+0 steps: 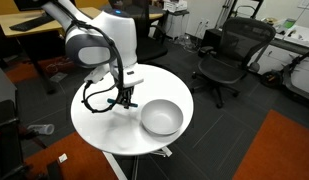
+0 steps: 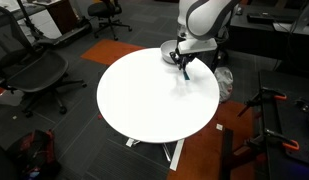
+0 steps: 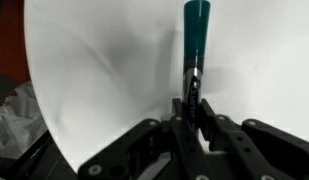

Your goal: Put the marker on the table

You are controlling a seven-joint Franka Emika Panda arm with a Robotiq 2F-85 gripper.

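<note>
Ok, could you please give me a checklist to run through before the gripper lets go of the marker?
1. Marker clamped in the gripper: ok.
2. White table lies under the marker: ok.
3. Marker inside the table's edge, wrist view: ok.
4. Bowl apart from the gripper, exterior view: ok.
5. Marker already touching the tabletop: cannot tell.

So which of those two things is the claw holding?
The thin dark marker with the teal end, pinched in the claw; the round pale bowl sits free on the round white table.
</note>
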